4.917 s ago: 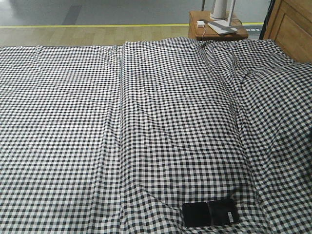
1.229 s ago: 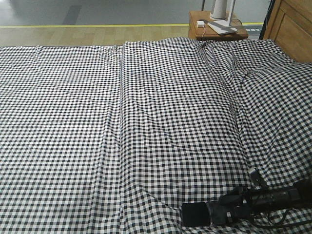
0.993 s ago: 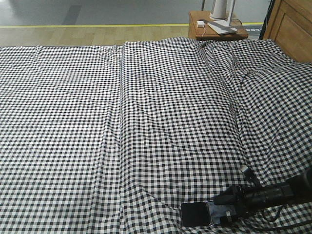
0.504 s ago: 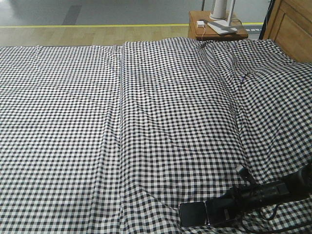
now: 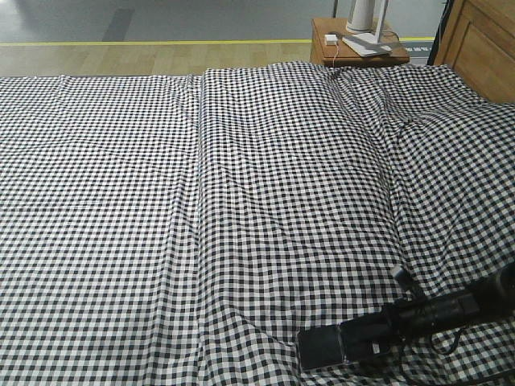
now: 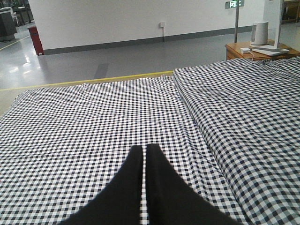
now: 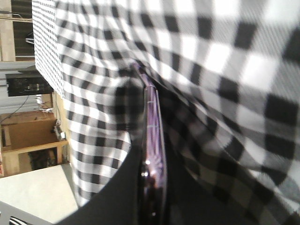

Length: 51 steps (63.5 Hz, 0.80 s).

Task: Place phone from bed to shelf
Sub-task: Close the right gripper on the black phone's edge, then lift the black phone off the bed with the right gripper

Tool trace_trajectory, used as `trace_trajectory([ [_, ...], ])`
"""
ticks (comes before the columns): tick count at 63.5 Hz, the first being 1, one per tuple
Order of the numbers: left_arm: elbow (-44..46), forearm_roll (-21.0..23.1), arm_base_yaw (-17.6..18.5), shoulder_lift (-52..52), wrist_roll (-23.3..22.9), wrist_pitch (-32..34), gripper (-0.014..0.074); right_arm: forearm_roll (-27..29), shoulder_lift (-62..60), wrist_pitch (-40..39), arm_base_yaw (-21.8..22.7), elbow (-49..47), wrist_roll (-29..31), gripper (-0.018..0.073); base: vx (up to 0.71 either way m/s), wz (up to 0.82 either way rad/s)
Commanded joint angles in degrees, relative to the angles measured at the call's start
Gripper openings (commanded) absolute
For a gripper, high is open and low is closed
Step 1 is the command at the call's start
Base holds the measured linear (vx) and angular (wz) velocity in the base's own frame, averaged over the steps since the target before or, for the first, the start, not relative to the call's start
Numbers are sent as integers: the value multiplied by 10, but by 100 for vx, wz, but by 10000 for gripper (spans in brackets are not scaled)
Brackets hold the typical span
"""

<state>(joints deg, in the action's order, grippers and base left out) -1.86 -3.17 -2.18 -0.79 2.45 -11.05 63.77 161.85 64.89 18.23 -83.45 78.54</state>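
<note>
Right gripper looks clamped on the end of the phone, down at the near edge of the bed. Left gripper is closed, empty. Lift straight up slowly, that glass is slippery.

Grey polished floor, yellow floor line, white wall, brown side table, red bin

I see the phone, slim, black and glossy, lying on the bed at five o'clock, on the creased black-and-white check sheet. My right wrist view shows its pinkish-purple rim edge-on against the cloth.
</note>
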Motion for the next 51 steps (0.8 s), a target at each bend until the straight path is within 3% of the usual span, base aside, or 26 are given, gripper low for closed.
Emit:
trace_trajectory([
  [1,15,3,0,-7,-2,40,1,0,-75,91,5,2,-25,-5,0,0],
  [21,15,3,0,-7,-2,40,1,9,-280,91,2,130,12,-5,0,0],
  [33,15,3,0,-7,-2,40,1,1,-437,90,-15,149,-41,-4,0,0],
  [51,15,3,0,-7,-2,40,1,-3,-649,90,-89,149,-91,-1,0,0],
])
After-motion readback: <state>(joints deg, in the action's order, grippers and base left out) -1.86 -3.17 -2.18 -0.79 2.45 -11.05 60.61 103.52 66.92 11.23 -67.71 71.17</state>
